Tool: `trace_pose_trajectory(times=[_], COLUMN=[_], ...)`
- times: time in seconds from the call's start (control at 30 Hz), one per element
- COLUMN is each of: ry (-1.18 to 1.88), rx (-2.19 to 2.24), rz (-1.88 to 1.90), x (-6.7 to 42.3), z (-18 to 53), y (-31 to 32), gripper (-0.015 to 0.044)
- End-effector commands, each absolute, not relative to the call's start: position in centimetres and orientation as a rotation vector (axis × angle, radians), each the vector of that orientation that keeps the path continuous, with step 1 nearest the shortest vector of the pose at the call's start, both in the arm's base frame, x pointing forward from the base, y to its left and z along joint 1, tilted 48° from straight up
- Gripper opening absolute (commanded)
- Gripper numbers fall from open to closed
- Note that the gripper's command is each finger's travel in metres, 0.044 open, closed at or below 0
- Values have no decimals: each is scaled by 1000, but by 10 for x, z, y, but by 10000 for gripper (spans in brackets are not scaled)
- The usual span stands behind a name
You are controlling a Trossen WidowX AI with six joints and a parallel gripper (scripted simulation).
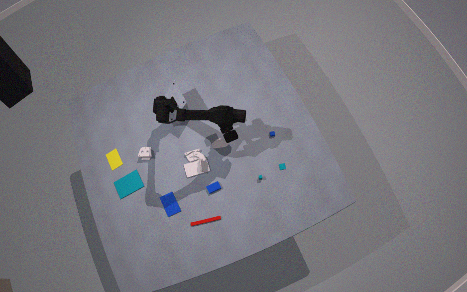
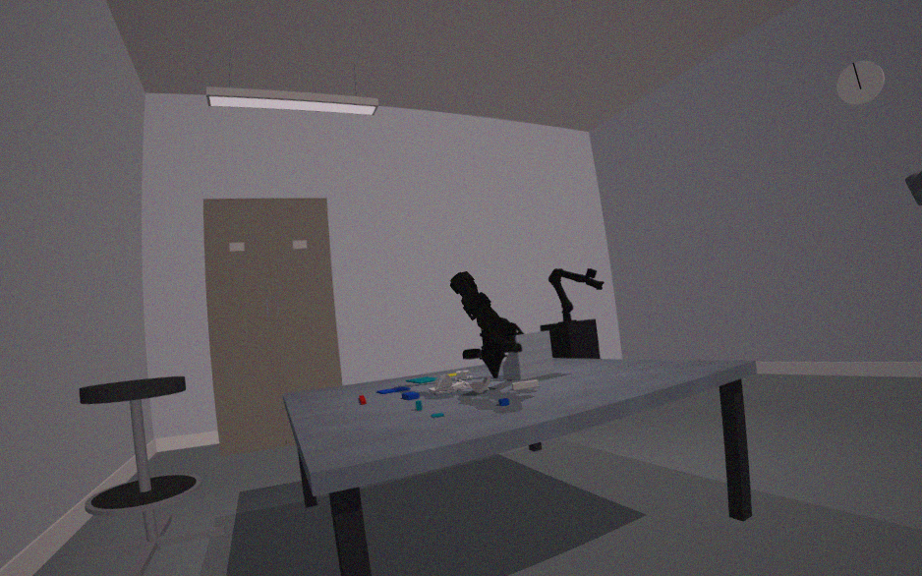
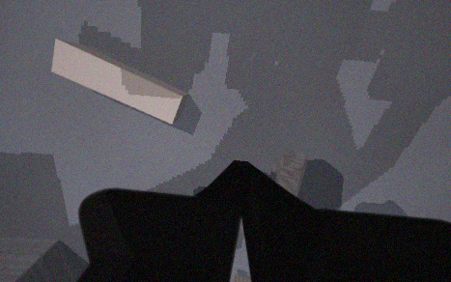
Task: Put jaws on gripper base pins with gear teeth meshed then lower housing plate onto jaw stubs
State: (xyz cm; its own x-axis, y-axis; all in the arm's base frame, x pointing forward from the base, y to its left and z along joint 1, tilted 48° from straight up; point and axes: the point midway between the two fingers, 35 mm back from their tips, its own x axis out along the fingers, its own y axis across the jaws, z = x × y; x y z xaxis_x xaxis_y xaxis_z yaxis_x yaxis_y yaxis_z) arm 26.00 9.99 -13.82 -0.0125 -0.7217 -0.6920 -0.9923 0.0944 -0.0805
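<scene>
Overhead, one closed end effector [image 2: 495, 376] [image 3: 239, 168], three blue blocks, two teal squares, one red bar [image 1: 205, 221] [image 2: 362, 399], one yellow rectangle [image 1: 114, 159] [image 2: 452, 374]

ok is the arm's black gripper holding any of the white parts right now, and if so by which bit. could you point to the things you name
Nothing is held: the black parallel-jaw gripper [image 2: 495, 375] [image 3: 239, 168] is shut with its fingertips together and no part between them.

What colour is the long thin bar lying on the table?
The long thin bar is plain red, seen best in the top view.
</scene>
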Motion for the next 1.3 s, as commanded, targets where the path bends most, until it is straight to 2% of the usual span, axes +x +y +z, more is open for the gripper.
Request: trace_pose_trajectory(times=[0.0,0.47,1.27], ry=[1801,1802,1801], rx=[-1688,-1689,-1689], rz=[595,594,593], x=[258,258,297], z=[-144,-149,-147], y=[91,85,82], gripper=[0,0,0])
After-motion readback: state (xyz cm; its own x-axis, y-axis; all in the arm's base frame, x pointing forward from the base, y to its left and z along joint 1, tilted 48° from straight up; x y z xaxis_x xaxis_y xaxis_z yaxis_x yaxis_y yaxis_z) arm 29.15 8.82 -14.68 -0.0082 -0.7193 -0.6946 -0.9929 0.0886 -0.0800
